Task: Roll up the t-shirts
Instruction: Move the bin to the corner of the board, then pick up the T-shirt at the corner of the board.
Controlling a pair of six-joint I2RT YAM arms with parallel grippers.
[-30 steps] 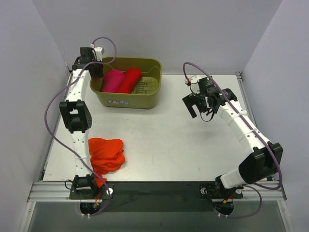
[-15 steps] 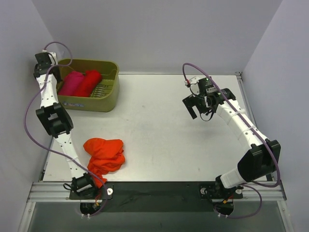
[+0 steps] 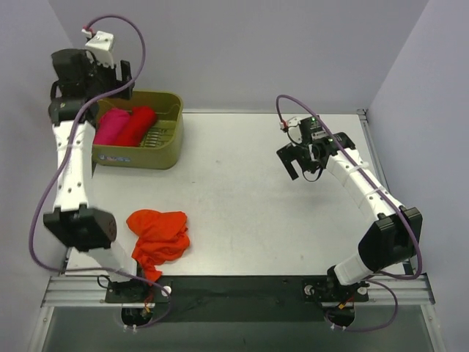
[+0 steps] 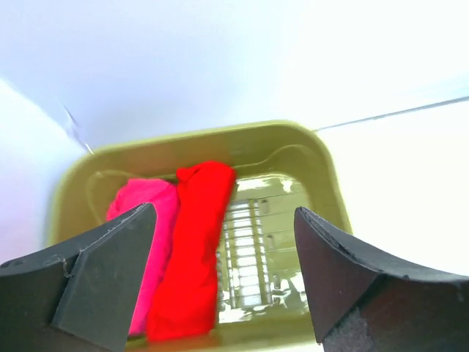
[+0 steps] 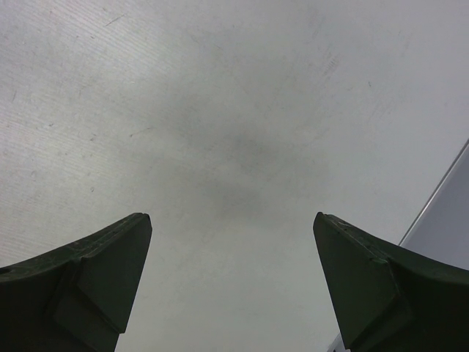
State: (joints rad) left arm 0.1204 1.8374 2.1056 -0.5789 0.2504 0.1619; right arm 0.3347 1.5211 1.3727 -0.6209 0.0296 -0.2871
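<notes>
Two rolled t-shirts lie side by side in the olive basket (image 3: 165, 150), a magenta-pink one (image 3: 110, 126) (image 4: 150, 220) on the left and a red one (image 3: 136, 125) (image 4: 194, 242) beside it. The orange t-shirt (image 3: 158, 235) sits crumpled on the table near the left arm's base. My left gripper (image 4: 223, 282) hangs open above the basket, with nothing between its fingers. Over bare table at the right, my right gripper (image 3: 299, 161) (image 5: 231, 286) is open and empty.
The basket stands at the table's far left corner, close to the left wall. Its right half shows a bare slotted floor (image 4: 256, 249). The table's right edge (image 5: 440, 198) runs near the right gripper.
The basket slid left to the far corner in the left gripper's hold. The left gripper then let go, opened and rose above it. The right arm barely moved.
</notes>
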